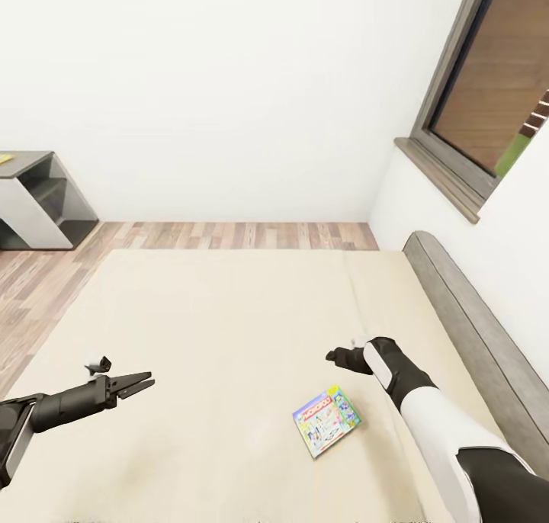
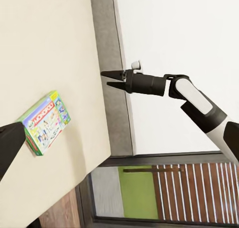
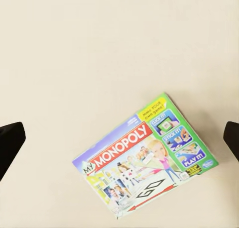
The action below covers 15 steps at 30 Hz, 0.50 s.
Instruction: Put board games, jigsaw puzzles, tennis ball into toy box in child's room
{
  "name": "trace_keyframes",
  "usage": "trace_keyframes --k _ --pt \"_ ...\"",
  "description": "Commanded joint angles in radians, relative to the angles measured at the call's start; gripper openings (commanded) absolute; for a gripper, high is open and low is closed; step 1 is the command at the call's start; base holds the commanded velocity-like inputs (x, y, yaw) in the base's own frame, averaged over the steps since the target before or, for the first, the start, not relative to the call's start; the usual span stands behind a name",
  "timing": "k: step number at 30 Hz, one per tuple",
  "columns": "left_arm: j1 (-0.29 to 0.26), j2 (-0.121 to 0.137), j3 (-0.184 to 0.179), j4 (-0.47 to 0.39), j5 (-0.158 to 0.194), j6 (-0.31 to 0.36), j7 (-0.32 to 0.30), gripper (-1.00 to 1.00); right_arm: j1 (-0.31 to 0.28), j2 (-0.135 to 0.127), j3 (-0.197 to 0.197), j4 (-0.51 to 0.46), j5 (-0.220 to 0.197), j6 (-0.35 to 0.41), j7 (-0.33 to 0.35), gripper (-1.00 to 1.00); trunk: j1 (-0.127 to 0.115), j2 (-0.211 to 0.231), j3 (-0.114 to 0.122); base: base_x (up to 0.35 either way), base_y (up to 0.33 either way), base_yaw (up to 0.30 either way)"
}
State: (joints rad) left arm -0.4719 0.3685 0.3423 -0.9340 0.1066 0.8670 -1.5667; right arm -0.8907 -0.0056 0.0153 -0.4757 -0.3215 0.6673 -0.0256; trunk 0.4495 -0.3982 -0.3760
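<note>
A colourful Monopoly board game [image 1: 326, 421] lies flat on the beige bed [image 1: 213, 332], toward the near right. My right gripper [image 1: 334, 354] hovers above the cover just beyond the box. In the right wrist view the box [image 3: 144, 158] sits below, with the dark fingertips [image 3: 10, 143] wide apart at the edges, so this gripper is open. My left gripper [image 1: 143, 383] hangs over the bed's near left, far from the game, open and holding nothing. The left wrist view shows the game [image 2: 45, 121] and the right gripper [image 2: 106, 75] across the bed. The toy box, puzzles and tennis ball are out of view.
A grey headboard [image 1: 476, 332] runs along the bed's right side, under a window [image 1: 496, 88] in the white wall. A grey and white shelf unit [image 1: 38, 203] stands at the far left on the wooden floor [image 1: 229, 235].
</note>
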Motion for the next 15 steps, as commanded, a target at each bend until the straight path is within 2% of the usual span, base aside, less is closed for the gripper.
trace_keyframes --k 1,15 --pt "-0.001 0.000 0.000 0.000 -0.001 0.011 -0.004 1.00 0.000 -0.001 0.002 -0.001 -0.005 0.005 -0.003 1.00 0.000 -0.002 -0.003 0.000 0.000 0.000" --pt "-0.001 -0.002 -0.002 0.000 -0.001 0.011 -0.004 1.00 0.000 -0.002 0.002 -0.001 -0.005 0.005 -0.002 1.00 0.000 -0.002 -0.026 0.000 0.000 0.000"
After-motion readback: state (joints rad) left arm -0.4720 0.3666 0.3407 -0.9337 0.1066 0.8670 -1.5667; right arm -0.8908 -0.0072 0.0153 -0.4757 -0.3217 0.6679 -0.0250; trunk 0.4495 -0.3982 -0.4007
